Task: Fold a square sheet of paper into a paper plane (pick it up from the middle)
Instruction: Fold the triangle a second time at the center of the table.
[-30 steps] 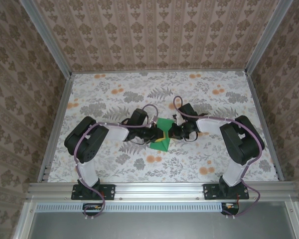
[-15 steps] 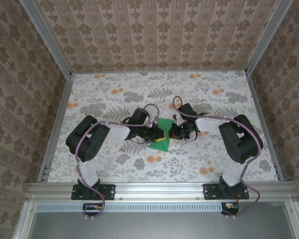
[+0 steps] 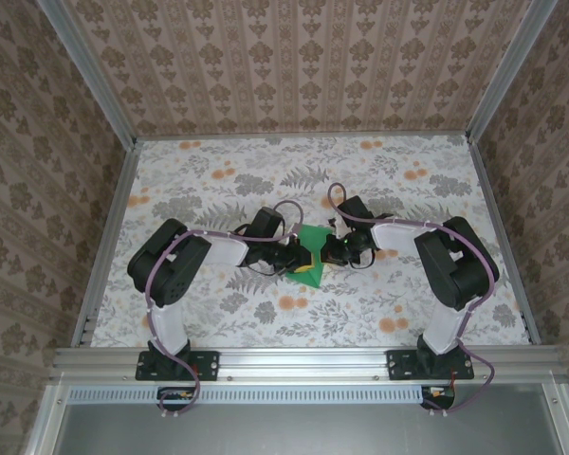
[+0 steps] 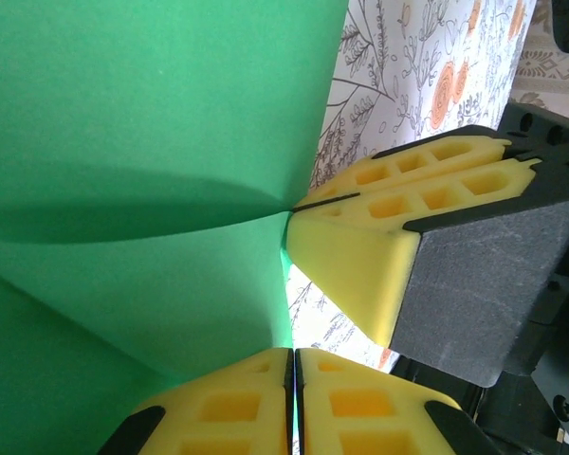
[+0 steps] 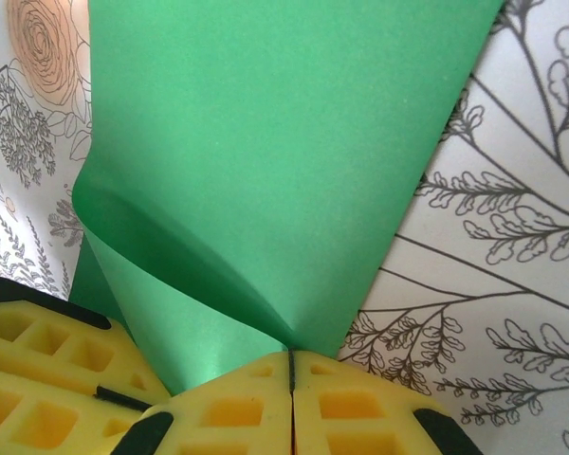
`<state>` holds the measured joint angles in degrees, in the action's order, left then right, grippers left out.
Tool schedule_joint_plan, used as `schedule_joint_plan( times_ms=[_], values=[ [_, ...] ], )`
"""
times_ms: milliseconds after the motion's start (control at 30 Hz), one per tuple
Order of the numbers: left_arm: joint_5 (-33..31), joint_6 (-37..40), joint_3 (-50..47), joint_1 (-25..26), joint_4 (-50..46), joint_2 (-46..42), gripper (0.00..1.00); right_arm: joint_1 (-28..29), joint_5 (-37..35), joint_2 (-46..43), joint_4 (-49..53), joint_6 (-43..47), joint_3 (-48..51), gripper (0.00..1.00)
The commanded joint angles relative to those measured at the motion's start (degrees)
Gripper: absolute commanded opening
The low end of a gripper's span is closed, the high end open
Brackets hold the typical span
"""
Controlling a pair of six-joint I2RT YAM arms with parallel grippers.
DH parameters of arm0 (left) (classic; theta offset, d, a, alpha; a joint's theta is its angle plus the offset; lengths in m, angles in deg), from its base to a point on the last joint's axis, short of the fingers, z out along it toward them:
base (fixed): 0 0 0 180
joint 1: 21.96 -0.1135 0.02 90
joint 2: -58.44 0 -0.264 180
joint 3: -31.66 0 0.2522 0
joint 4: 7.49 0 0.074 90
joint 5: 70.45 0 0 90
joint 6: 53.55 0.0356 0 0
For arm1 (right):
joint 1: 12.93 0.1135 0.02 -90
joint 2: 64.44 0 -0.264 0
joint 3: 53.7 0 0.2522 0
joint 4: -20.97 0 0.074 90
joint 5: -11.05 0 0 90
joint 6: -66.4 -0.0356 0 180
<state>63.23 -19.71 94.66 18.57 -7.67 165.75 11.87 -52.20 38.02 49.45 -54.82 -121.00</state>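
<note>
Left arm [image 3: 175, 270] edged inward; right end effector pinches paper [image 3: 310, 242].

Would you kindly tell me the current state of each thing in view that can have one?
paper: bent into a loose curl, not creased flat, pinched by the right claw.
left claw: slightly open at the paper's edge.
right claw: shut on the paper's edge, close beside the left claw.
cloth: spread flat under the arms.
</note>
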Motion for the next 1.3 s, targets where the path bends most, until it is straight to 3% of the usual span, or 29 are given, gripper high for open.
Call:
schedule_joint_plan(
  times_ms=[0,833,1267],
  values=[
    [-0.4,1.8,0.7,0.5,-1.8,1.4,0.11,0.2,-2.1,1.0,2.0,1.0,-1.3,0.08],
    [-4.0,2.8,1.2,0.4,-7.2,2.1,0.10,0.2,-2.7,1.1,3.5,0.7,-1.7,0.09],
    [-9.3,1.4,1.4,0.4,-13.7,1.5,0.06,0.2,-2.7,0.9,4.4,0.9,-2.9,0.13]
  ],
)
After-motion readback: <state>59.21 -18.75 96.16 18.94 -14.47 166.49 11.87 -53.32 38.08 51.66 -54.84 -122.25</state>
